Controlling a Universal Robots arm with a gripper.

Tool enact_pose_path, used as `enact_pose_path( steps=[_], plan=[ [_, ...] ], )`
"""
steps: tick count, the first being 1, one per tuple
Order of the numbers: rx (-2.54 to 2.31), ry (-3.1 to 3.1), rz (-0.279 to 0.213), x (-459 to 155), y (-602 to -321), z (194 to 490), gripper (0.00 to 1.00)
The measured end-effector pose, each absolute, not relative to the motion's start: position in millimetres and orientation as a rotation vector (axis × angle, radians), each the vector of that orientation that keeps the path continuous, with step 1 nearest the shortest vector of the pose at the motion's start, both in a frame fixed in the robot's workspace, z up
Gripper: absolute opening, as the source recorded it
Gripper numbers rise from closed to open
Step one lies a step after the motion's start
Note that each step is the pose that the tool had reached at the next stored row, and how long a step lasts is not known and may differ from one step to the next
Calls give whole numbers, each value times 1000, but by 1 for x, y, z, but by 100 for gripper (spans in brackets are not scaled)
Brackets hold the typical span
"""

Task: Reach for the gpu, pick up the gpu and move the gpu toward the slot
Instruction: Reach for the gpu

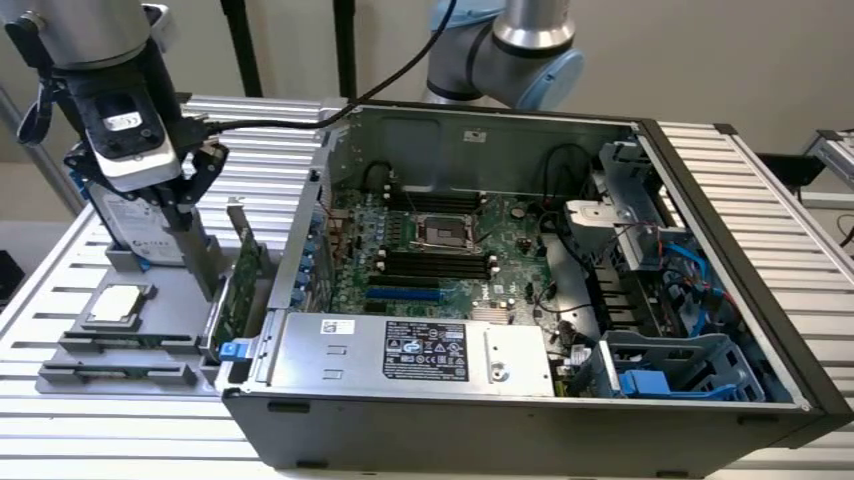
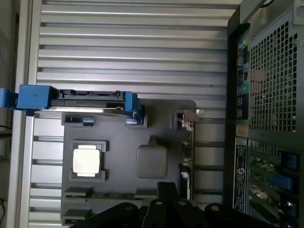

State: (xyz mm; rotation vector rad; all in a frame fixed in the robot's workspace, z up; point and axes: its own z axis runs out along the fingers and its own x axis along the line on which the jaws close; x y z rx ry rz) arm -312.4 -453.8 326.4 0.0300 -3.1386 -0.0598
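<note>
The gripper (image 1: 198, 262) hangs above the grey holder tray (image 1: 134, 378); whether it stands wide or narrow cannot be told. Just beside it, on its case side, the gpu (image 1: 244, 268) stands on edge in the tray, apart from the gripper. The processor chip (image 1: 118, 303) lies on the gripper's other side, and the hard drive (image 1: 134, 232) stands upright behind it. Past the gpu rises the wall of the open computer case (image 1: 534, 430), with a narrow gap between them.

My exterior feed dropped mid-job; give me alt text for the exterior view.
The gripper hangs over the grey parts holder, near the green gpu standing on edge in it. An open computer case sits on the exterior view's right; a hard drive and processor chip share the holder.
</note>
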Motion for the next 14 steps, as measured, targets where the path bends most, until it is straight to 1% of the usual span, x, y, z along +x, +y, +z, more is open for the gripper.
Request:
enact_pose_path(
  steps=[6, 14],
  plan=[
    [30, -3138, -59, -291, -461, 323, 11],
    [30, -3137, -59, -290, -461, 323, 11]
  ],
)
